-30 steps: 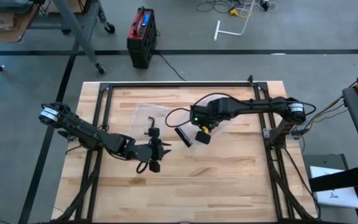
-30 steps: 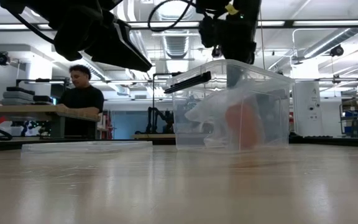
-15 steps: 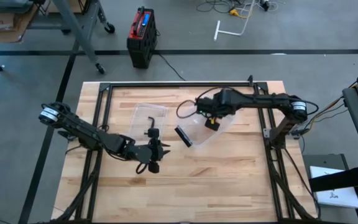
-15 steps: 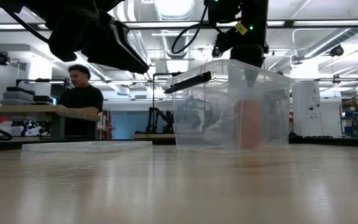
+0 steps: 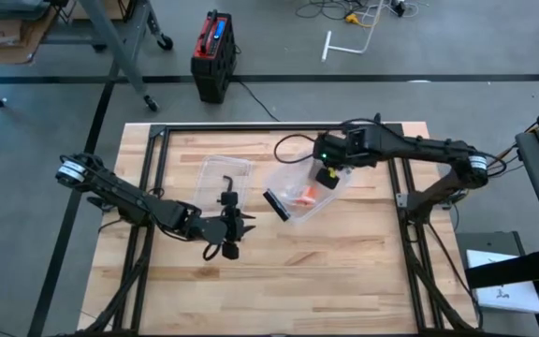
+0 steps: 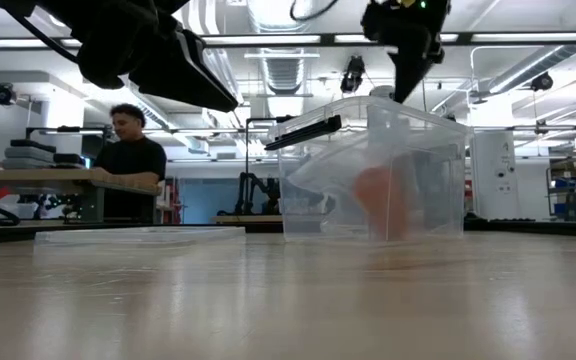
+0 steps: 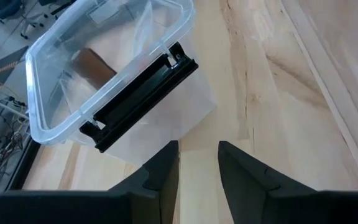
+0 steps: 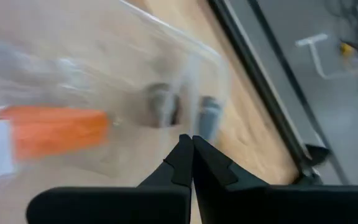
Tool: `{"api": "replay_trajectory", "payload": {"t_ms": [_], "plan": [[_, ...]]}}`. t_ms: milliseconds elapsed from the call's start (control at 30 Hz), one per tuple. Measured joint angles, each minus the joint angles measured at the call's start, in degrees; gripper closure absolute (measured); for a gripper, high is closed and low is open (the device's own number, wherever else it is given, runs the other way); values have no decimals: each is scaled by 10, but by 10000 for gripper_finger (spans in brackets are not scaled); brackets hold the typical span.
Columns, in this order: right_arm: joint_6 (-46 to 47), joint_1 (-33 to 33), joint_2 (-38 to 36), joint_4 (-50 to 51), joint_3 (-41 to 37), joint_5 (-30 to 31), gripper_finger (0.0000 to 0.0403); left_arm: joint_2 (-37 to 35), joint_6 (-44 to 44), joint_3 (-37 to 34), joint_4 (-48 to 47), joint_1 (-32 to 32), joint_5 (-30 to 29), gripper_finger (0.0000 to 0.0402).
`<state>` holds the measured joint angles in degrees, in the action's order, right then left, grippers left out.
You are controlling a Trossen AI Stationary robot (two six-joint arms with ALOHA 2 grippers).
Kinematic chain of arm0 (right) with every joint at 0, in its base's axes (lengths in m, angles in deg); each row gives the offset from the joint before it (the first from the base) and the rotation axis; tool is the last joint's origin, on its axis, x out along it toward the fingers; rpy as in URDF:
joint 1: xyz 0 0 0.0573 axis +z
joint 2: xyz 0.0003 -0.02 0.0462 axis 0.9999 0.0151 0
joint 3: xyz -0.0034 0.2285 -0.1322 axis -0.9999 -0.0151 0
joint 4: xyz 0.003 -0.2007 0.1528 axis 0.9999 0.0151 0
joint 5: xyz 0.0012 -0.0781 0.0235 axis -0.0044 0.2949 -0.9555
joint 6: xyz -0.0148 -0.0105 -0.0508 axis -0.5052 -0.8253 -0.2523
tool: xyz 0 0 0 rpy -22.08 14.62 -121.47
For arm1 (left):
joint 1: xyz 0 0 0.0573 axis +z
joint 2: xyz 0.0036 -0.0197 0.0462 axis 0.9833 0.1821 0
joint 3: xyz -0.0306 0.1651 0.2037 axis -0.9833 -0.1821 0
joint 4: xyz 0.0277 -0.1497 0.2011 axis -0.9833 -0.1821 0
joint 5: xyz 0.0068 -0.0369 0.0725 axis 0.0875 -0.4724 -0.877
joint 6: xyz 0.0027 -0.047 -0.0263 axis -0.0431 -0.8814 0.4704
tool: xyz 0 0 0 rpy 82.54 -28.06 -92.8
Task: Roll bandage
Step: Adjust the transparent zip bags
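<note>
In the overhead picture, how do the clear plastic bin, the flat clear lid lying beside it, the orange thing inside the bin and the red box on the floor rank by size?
1. Clear plastic bin
2. Flat clear lid, a little smaller
3. Red box; it sits lower, on the floor, so its rank against the lid is unsure
4. Orange thing, clearly smallest

The high view looks straight down from well above, taking in the whole wooden table [image 5: 279,271] and a strip of grey floor along the top of the frame. The low view sits at table-top level, facing level across the boards into the room, with the clear plastic bin [image 6: 373,170] at centre right and a person [image 6: 133,150] at a bench at left. The left wrist view looks down and forward at close range, the same bin [image 7: 104,68] filling its upper left. The right wrist view hangs very near above that bin [image 8: 92,118], looking steeply down. All four views share the bin [image 5: 305,192].
</note>
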<state>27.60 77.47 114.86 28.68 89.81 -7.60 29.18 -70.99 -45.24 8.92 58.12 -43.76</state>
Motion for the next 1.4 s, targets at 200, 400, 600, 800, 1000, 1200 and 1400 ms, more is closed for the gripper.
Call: {"api": "replay_trajectory", "payload": {"t_ms": [200, 400, 600, 800, 1000, 1200, 1400], "plan": [[5, 57, 6, -90, -2, -104, 379, -2, -2, 0, 1, 0, 0, 306], [46, 91, 70, -165, -2, -186, 291, -6, -3, 0, 0, -1, 1, 316], [8, 100, 130, -158, -3, -196, 196, -14, -9, 0, -2, -6, 1, 314], [-54, 108, 145, -153, -3, -196, 126, -17, -9, 0, -6, -6, 1, 303], [-78, 104, 163, -139, -3, -160, 117, -17, -9, 0, -7, -6, 1, 298], [-82, 97, 182, -118, -1, -167, 183, -17, -13, 0, -10, -6, 1, 308], [-79, 85, 192, -109, -2, -160, 304, -17, -13, 0, -14, -6, 1, 321]]}}
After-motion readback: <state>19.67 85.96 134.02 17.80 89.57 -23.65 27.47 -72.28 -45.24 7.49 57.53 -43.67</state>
